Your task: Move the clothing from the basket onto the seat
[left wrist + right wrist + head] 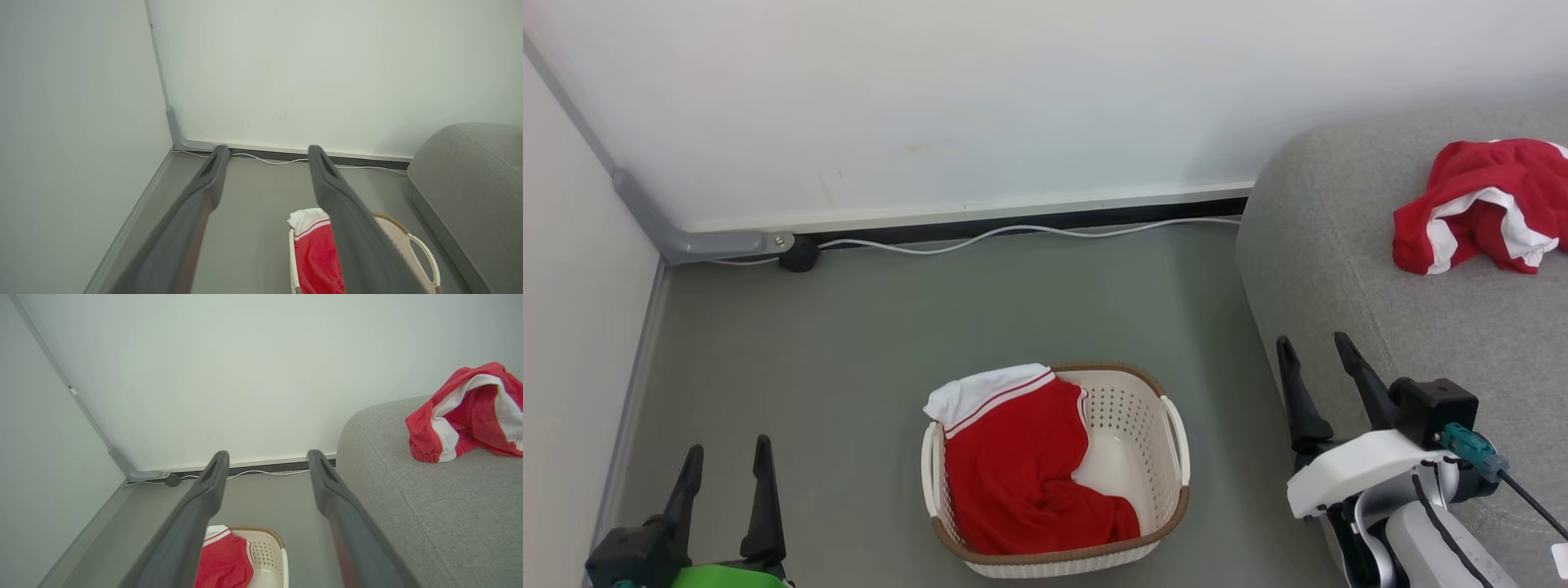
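**Item 1. My left claw** (728, 445): two long dark fingers spread wide with nothing between them. It sits at the lower left above the grey floor (890, 327), well apart from the basket.

**Item 2. Grey conduit** (645, 211): runs down the wall corner and bends along the skirting. A white cable (1013, 231) trails from a small black round fitting (799, 255) along the foot of the wall toward the sofa.

**Item 3. Laundry basket** (1131, 408): cream-white plastic, a rounded rectangle with perforated walls, a brown woven-look rim and a white handle on each side. It stands on the floor, near the sofa but apart from it.

**Item 4. Red garment** (1021, 478): bright red soft fabric, crumpled inside the basket and covering its left side and front. A broad white band edged with thin stripes hangs over the rear left corner of the rim. The basket's pale bottom is bare at the right rear.

**Item 5. My right claw** (1313, 340): fingers wide apart and holding nothing, raised between the basket and the sofa's front edge. I cannot tell whether it touches the upholstery.

**Item 6. Sofa** (1339, 269): light grey woven fabric with a rounded corner, far larger than the basket.

**Item 7. Second red garment** (1478, 204): the same bright red with white bands, bunched in a heap on the sofa's seat at the far right. One edge is gathered.
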Robot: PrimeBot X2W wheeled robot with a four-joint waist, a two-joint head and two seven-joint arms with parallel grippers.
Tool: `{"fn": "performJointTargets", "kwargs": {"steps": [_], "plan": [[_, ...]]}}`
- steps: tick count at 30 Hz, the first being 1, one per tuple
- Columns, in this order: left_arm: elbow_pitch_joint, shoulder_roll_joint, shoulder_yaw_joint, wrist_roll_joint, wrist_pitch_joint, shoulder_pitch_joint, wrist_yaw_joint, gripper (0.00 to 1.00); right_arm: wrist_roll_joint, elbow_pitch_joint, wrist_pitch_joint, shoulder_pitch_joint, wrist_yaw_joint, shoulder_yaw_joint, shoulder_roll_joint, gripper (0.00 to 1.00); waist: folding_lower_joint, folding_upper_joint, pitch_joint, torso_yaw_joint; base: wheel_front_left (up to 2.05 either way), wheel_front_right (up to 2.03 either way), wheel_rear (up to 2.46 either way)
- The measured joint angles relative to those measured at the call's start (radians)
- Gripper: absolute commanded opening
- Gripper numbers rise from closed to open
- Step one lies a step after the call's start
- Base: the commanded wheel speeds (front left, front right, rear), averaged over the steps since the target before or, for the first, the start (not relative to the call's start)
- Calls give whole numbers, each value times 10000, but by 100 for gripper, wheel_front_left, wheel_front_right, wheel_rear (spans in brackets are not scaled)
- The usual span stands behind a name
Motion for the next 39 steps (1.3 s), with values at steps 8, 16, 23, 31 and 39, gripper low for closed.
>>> {"fn": "performJointTargets", "kwargs": {"steps": [8, 16, 23, 31, 39], "plan": [[-92, 35, -290, 228, 0, -23, -173, 100, -148, -255, 15, -33, -2, -90, -105, 100, 0, 0, 533, 0, 0, 0, 0], [-84, 75, -798, 694, 117, -957, -337, 100, -316, -759, 15, -957, -2, -334, -330, 100, 0, 0, 1431, -57, 0, 0, 0], [349, 73, -1333, 1022, 462, -1977, -443, 100, -474, -1097, 15, -2091, 8, -541, -593, 100, 0, 0, 2355, -203, 0, 0, 0], [895, 61, -1862, 1509, 871, -3156, -681, 100, -395, -1473, 12, -3288, 10, -915, -491, 100, 0, 0, 3450, -490, 0, 0, 0], [1494, -205, -2360, 1912, 1177, -4236, -802, 100, -393, -1664, 12, -4195, 69, -909, -435, 100, 0, 0, 4565, -818, 0, 0, 0]]}}
